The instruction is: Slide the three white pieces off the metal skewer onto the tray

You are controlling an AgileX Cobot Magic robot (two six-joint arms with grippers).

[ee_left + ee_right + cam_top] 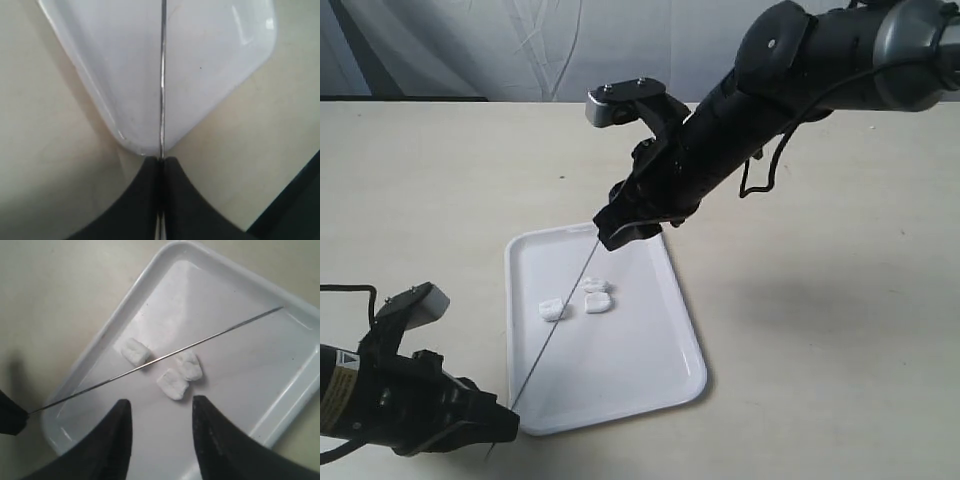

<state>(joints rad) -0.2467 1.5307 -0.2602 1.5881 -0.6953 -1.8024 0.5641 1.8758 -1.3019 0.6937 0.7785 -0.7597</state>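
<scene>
The three white pieces [552, 309] [597, 285] [599, 303] lie loose on the white tray [640, 360], none of them on the metal skewer [555, 328]. The bare skewer slants above the tray. Its near end is pinched in my left gripper [505, 425], which is shut on it off the tray's near corner. In the left wrist view the skewer [162, 75] runs out from that shut gripper [161, 160] over the tray [210, 65]. My right gripper [630, 230] hangs open above the tray's far end. Its wrist view shows this gripper [160, 405] empty above the pieces [135, 351] [189, 365] [173, 384] and skewer [165, 355].
A beige tabletop [840, 330] surrounds the tray. The right arm [790, 70] reaches in from the upper right. A pale curtain [520, 45] hangs behind the table.
</scene>
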